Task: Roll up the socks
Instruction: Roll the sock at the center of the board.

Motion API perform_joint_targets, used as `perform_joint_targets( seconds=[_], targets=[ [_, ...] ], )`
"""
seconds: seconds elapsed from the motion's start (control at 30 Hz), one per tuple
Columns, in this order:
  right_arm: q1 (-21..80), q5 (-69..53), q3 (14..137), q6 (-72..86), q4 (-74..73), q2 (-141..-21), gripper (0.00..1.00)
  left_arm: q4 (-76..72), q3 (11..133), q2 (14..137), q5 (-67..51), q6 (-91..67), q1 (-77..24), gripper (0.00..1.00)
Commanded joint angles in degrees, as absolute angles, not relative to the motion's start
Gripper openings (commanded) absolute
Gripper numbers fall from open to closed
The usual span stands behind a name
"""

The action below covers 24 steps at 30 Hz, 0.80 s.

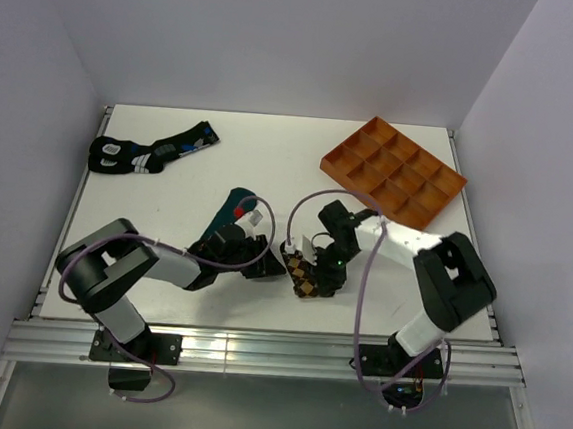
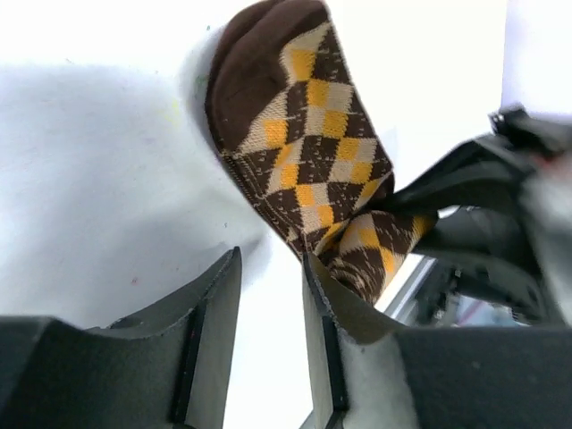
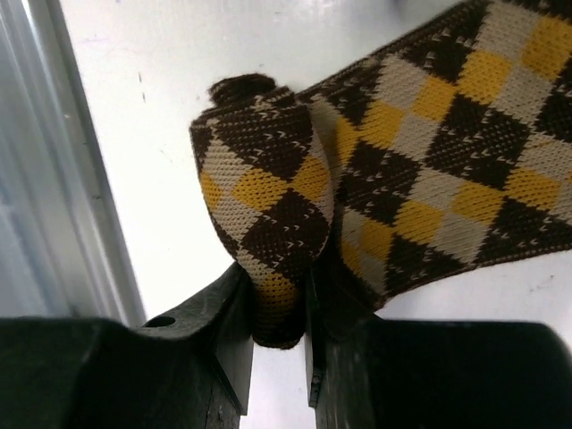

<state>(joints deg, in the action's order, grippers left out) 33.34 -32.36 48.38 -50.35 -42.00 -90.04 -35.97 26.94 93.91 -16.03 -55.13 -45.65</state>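
Seen from above, both arms reach in to the middle of a white table (image 1: 270,168), their grippers close together over a brown, yellow and cream checked sock (image 1: 304,276).

The right gripper (image 3: 279,286) is clamped on the sock. Its wrist camera shows the two dark fingers (image 3: 228,322) pinching a folded-over end of the fabric, which bulges up in a rounded lump between them. The rest of the sock (image 3: 429,152) lies flat on the table, running away to the upper right of that view.

The left gripper (image 2: 271,261) holds nothing. Its fingers (image 2: 214,304) stand only a narrow gap apart, with bare white table showing between them. In its wrist view the checked sock (image 2: 304,143) lies just ahead, dark brown toe farthest away. The near, bunched end sits beside the right-hand finger; whether they touch I cannot tell. The right gripper's dark fingers (image 2: 474,197) come in from the right onto that bunched end.

A teal sock (image 1: 236,200) lies just behind the left gripper (image 1: 262,263), partly under the arm. A dark patterned sock (image 1: 152,151) lies at the far left corner, and an orange compartment tray (image 1: 394,171) sits at the far right.
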Motion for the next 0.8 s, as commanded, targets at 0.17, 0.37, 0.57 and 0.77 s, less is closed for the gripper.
perform_joint_targets(
  seconds=[0.17,0.37,0.57,0.77],
  targets=[
    [29.1,-36.8,65.3,-54.5,-62.1,-110.4,0.07,-41.4,25.6,85.1,-1.3,-40.1,-54.8,0.38],
    [28.9,-38.5,72.5,-52.4,-68.7,-118.8,0.07,-38.6,27.8,83.6,1.8,-30.0,-59.2,0.43],
    [28.8,-38.1,74.5,-50.6,-70.2,-120.7,0.08,-38.1,29.6,85.1,1.9,-24.8,-60.3,0.48],
    [28.9,-37.6,75.8,-49.3,-70.5,-121.6,0.09,-40.0,31.6,89.1,-1.3,-22.9,-60.4,0.52]
  ],
)
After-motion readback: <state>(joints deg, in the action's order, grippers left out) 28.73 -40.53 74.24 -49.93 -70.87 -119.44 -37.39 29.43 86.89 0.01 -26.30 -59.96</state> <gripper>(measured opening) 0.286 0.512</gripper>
